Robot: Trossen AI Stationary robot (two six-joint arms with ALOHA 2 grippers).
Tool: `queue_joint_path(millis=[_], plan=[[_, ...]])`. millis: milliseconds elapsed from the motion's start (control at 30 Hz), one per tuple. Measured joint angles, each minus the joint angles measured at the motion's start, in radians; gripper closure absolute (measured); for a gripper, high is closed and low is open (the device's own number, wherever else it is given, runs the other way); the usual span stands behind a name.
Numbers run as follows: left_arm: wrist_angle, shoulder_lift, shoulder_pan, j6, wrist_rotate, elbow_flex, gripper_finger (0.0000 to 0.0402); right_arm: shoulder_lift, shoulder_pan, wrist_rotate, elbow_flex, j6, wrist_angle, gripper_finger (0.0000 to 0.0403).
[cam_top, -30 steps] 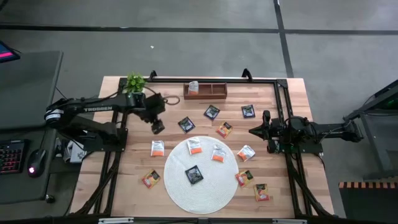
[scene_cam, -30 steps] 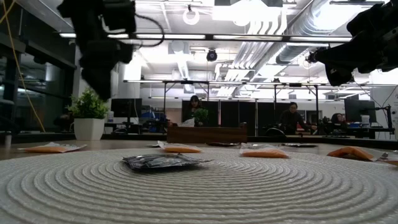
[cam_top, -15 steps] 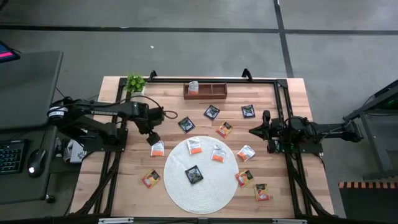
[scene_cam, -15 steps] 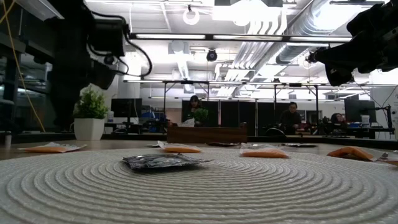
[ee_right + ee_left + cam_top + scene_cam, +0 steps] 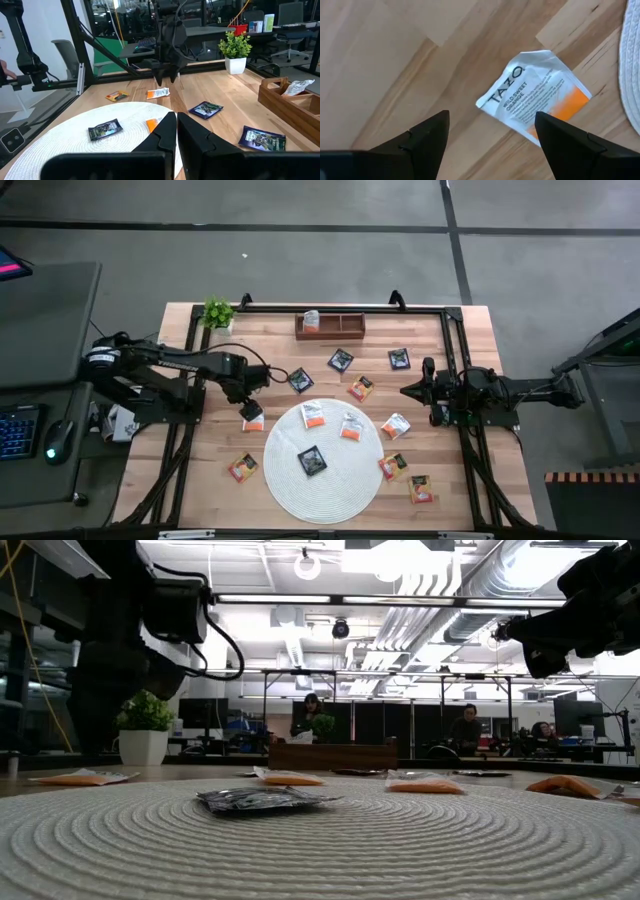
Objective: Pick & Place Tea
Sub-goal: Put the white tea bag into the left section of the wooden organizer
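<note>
Since the earlier frames my left arm has swung away from the tray end of the table and come down toward the near side, and the left gripper now hangs right over a white-and-orange sachet lying flat on the bare wood, just off the left edge of the round mat. From the left wrist camera I see that sachet between the two fingers, which stand well apart and touch nothing. Its printed lettering runs diagonally across that view, with the orange band at the end nearest the mat's rim; the packet is close to square, so I can't call a clear long axis.

My left arm stretches out low from its base at the table's left, with the wrist turned down. The right gripper waits at the table's right side, its fingers pressed together and holding nothing.

Other sachets are scattered on and around the mat, including a black sachet on the mat itself, and one white packet sits in the wooden tray at the far edge.
</note>
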Motion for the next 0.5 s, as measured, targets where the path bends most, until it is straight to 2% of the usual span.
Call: queue_joint_path(millis=[233,500], plan=[[0.042,0.054,-0.010,-0.016,-0.011,0.000,0.0111,0.000,0.000,0.000,0.000,0.000,0.000,0.0391],[0.057,0.102,-0.010,-0.018,-0.073,0.002,0.0111,0.000,0.000,0.000,0.000,0.000,0.000,0.0391]])
